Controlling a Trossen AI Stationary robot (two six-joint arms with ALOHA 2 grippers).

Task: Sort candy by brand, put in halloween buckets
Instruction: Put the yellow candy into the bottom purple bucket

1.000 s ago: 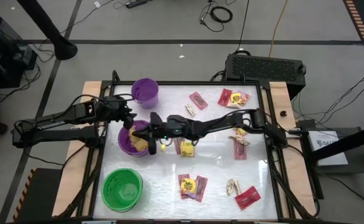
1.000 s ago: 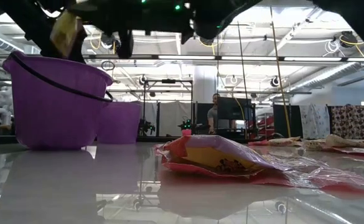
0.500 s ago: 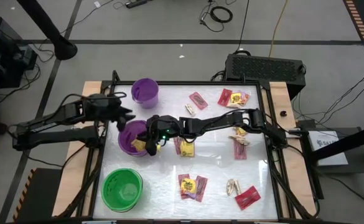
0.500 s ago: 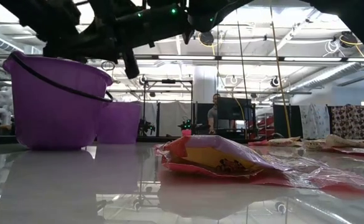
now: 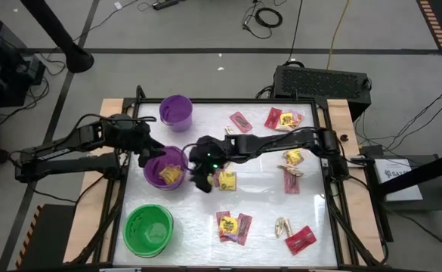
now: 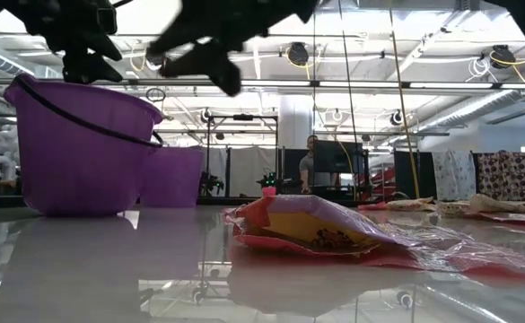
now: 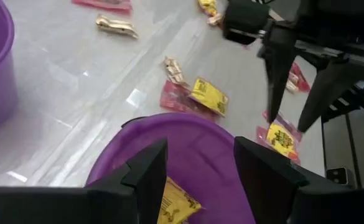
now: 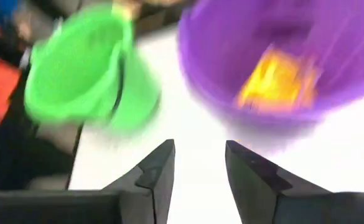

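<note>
The wider purple bucket [image 5: 165,168] stands at the table's left with yellow packets [image 5: 169,175] lying inside it. My right gripper [image 5: 201,180] is open and empty, just to the right of that bucket; its wrist view shows the bucket [image 8: 281,56] and the yellow candy [image 8: 280,81] inside. My left gripper [image 5: 141,143] hangs open over the bucket's far-left rim [image 7: 169,121], nothing between its fingers. The small purple bucket [image 5: 176,111] stands at the far left and the green bucket [image 5: 148,230] at the near left. More candy [image 5: 234,225] lies scattered on the table.
Loose packets lie in the middle [image 5: 226,180], at the far right [image 5: 281,119] and at the near right [image 5: 300,239]. In the low view a red and yellow packet [image 6: 316,229] lies close to the camera. A person stands far back in the room [image 6: 309,161].
My right gripper held a yellow packet over the wider purple bucket, opened and let it go; the packet has dropped into the bucket. The gripper has then swung away from the bucket toward the table's right and near edge.
</note>
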